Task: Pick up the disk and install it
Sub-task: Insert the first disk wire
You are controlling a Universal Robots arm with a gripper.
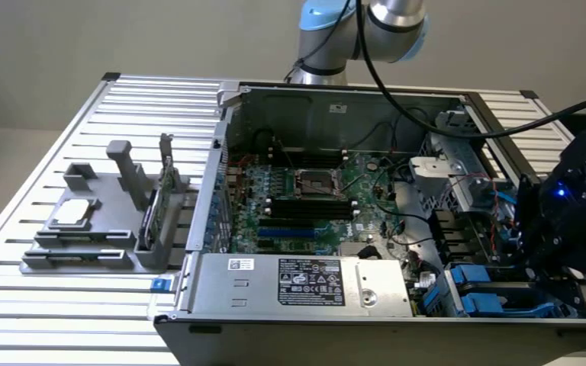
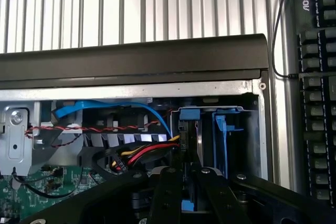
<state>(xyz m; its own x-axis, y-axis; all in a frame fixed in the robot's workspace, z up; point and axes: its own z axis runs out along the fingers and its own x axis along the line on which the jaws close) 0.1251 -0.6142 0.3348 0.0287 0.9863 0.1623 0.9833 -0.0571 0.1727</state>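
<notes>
The disk stands on edge in a slot of the drive bay at the corner of the open computer case. I see its dark narrow side with a blue rail end on top. My gripper is shut on the disk, one black finger on each side of it. In the exterior view the gripper hangs over the bay at the case's near corner, on the exterior view's right, where blue carriers sit; the disk itself is hidden behind it there.
A blue carrier rail stands in the neighbouring slot. Red, yellow and blue cables run close beside the disk. A keyboard lies outside the case. A grey holder with a small silver processor stands at the exterior view's left.
</notes>
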